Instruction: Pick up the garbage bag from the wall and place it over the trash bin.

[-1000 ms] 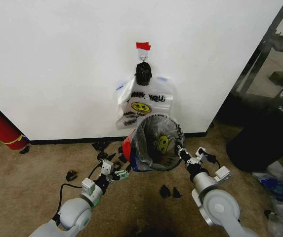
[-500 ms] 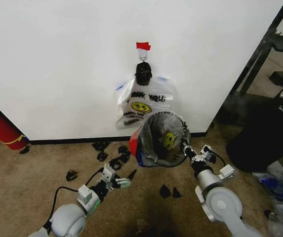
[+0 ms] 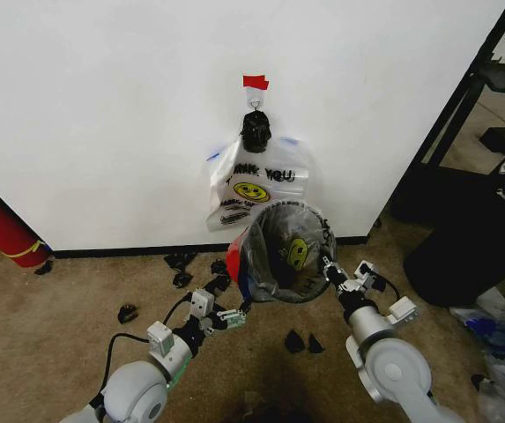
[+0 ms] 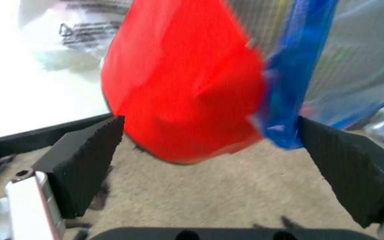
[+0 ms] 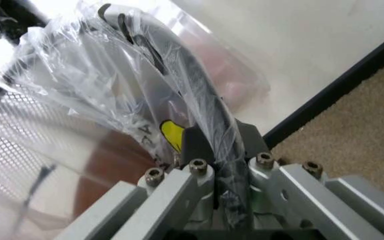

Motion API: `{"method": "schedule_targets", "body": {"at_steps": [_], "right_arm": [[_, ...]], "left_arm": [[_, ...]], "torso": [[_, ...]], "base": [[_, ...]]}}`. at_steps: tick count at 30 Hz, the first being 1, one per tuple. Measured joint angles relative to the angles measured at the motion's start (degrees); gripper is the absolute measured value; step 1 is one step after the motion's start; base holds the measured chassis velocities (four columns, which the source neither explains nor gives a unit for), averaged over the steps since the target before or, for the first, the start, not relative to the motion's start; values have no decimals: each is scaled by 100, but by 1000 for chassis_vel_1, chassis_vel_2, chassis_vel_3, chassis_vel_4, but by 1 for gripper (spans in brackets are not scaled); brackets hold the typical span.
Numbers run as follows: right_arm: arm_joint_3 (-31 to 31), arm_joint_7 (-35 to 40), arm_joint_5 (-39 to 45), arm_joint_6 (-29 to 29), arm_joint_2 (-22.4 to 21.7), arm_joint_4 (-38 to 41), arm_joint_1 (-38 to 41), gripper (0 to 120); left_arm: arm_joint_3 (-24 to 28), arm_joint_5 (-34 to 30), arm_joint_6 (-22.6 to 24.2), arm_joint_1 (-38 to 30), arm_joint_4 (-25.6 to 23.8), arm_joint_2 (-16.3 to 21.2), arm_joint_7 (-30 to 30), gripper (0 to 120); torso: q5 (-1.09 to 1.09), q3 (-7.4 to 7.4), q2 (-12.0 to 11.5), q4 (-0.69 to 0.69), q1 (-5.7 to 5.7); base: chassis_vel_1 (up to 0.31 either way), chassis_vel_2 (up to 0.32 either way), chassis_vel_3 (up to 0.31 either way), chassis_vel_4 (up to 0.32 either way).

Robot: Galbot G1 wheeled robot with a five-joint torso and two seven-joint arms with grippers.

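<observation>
Reaching low over carpet [image 3: 49, 317], left gripper [image 3: 227, 318] sits just beside trash bin [image 3: 280, 264], jaws spread wide, nothing between pads [image 4: 85, 160]; red base and blue bag patch close ahead in left wrist view. Right gripper [image 3: 333, 278] clenched on bin rim [image 5: 199, 110] with garbage bag [image 3: 289, 254] film pinched over it. Bag lines tilted bin, yellow smiley inside. Behind, second bag [image 3: 256, 185] with "THANK YOU" lettering hangs from hook [image 3: 255, 103] on wall [image 3: 102, 106], under red tape [image 3: 255, 82].
</observation>
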Motion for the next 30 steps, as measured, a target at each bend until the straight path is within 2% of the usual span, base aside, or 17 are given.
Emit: {"method": "schedule_targets", "body": {"at_steps": [5, 9, 14, 16, 19, 20, 23, 25, 28, 30], "right_arm": [[-8, 121, 8, -95, -15, 150, -87, 0], [-9, 147, -9, -130, -28, 178, -125, 0], [-9, 166, -23, -132, -11, 138, -91, 0], [-17, 239, -25, -140, 9, 106, -49, 0], [-9, 499, -5, -230, 50, 42, 42, 0], [-9, 499, -5, -230, 50, 42, 42, 0], [25, 732, 5, -415, 68, -35, 114, 0], [41, 888, 5, -570, 69, -74, 129, 0], [87, 1092, -8, -722, 73, -86, 92, 0], [158, 1335, -69, -854, 79, -87, -6, 0]], "left_arm": [[-28, 292, -160, -91, 288, -42, -6, 100], [-55, 319, -245, -75, 302, -29, -3, 100], [-88, 341, -450, 34, 234, 12, 314, 100], [-176, 397, -641, 66, 238, 28, 783, 100], [-395, 696, -968, 95, 334, 86, 1803, 100], [-395, 696, -968, 95, 334, 86, 1803, 100], [-704, 970, -1279, 154, 428, 105, 2654, 100], [-909, 959, -1372, 213, 429, 71, 2878, 100], [-1009, 990, -1366, 216, 420, 44, 2604, 100], [-1036, 1258, -1165, 195, 394, 67, 1627, 100]], "torso": [[-1, 0, 0, 0, 0], [0, 0, 0, -1, 0], [0, 0, 0, 0, 0], [-1, 0, 0, 0, 0], [0, 0, 0, 0, 0], [0, 0, 0, 0, 0], [0, 0, 0, 0, 0], [0, 0, 0, 1, 0], [0, 0, 1, 3, 0], [-2, 0, 1, -3, 0]], "base": [[0, 0, 0, 0], [0, 0, 0, 0], [0, 0, 0, 0], [0, 0, 0, 0], [0, 0, 0, 0], [0, 0, 0, 0], [0, 0, 0, 0], [0, 0, 0, 0], [0, 0, 0, 0], [0, 0, 0, 0]]}}
